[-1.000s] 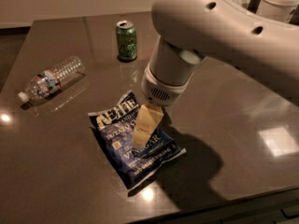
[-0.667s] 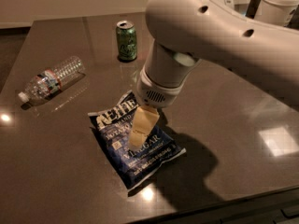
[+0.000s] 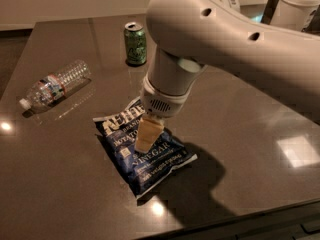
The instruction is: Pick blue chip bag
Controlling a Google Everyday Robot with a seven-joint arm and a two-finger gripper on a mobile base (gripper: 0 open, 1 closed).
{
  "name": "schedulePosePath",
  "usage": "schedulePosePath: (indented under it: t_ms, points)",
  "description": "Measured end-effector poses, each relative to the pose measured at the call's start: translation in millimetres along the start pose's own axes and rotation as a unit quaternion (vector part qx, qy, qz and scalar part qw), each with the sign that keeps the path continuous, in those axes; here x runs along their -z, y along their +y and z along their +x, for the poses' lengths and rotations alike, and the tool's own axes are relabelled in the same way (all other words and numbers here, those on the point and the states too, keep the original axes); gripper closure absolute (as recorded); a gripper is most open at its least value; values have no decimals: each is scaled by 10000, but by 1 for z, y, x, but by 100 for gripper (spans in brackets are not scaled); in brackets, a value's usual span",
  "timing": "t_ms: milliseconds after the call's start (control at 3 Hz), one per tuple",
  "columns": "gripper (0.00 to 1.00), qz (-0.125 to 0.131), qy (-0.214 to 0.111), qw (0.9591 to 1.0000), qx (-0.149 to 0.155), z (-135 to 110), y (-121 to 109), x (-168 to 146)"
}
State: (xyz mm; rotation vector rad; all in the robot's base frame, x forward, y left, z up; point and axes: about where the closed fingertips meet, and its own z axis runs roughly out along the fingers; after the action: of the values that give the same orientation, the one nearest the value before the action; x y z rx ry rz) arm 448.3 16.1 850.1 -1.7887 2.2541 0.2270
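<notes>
One gripper [image 3: 142, 145], tan-coloured, points straight down from the end of a thick white arm [image 3: 220, 31] that reaches in from the far right of the scene. Its tip is at the surface of the blue chip bag [image 3: 162, 160], over the middle of the bag. It looks to be touching the bag or just above it, and which of the two cannot be told. The gripper is partly open and closing, though only its tan outer face shows below the white wrist.

The blue chip bag lies flat on the dark table [image 3: 240, 124], directly under the gripper and spreading out from it towards the near right. The bag sits at a slant, with its far right corner partly hidden behind the wrist. White lettering, including "VINEGAR", shows just to the right of the gripper tip.

A green soda can [image 3: 135, 43] stands upright on the far side, well apart from the bag. A clear plastic water bottle [image 3: 55, 84] lies on its side to the left, also well apart.
</notes>
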Motion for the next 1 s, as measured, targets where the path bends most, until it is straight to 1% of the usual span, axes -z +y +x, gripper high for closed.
schedulePosePath:
  t_ms: [667,1000]
  points:
    - [88,-69,-66,9998,200,-5,7,8]
    - [100,-88,-235,9991,332,-11,9,26]
